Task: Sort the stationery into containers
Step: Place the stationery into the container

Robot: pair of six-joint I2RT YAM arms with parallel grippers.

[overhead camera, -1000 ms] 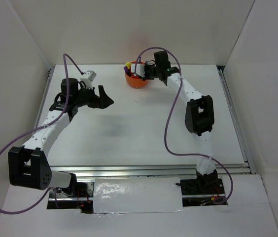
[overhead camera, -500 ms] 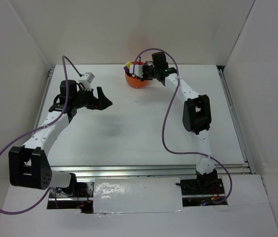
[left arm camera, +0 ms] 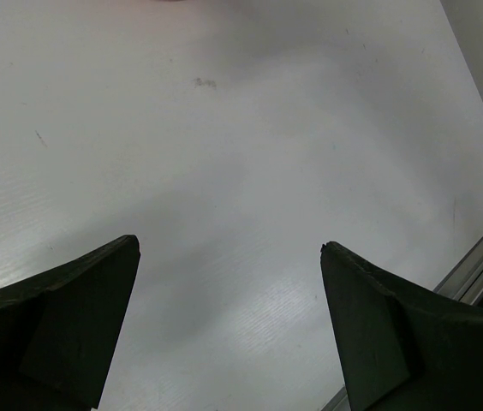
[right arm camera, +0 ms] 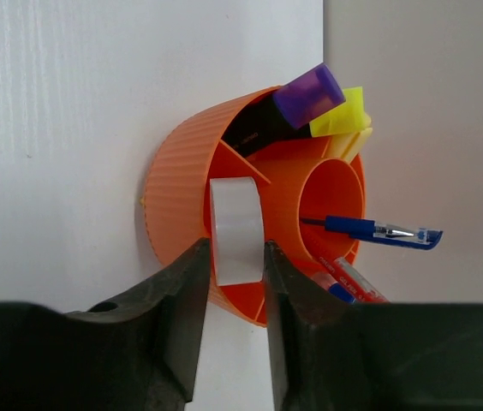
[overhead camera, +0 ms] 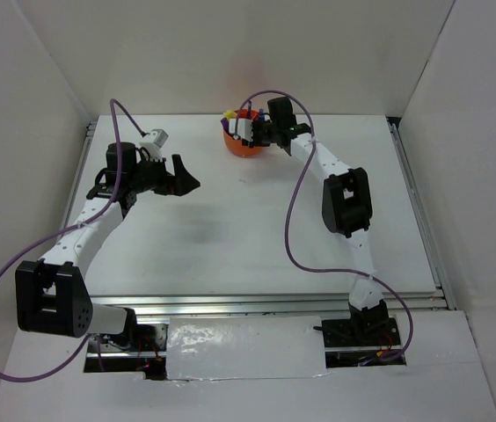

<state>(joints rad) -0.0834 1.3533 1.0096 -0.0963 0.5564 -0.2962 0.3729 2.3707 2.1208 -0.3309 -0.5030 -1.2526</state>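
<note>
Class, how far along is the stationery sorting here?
Done: purple highlighter, yellow highlighter, blue pen and blue-capped bottle sit in the orange organiser. In hand: the right gripper clamps the tape ring at an outer compartment. Left: release it; no loose stationery shows on the table. The left gripper hangs open, empty.

Ribbed orange plastic on the organiser [right arm camera: 177, 205] just beyond the right fingers [right arm camera: 177, 321], smoother and shiny inside. Between those matt black fingers, a milky translucent tape ring [right arm camera: 235, 231]; past it, a glossy blue plastic pen [right arm camera: 357, 228]. Below the left fingers [left arm camera: 53, 325], matt white table [left arm camera: 250, 171], finely grained, lightly scuffed.
</note>
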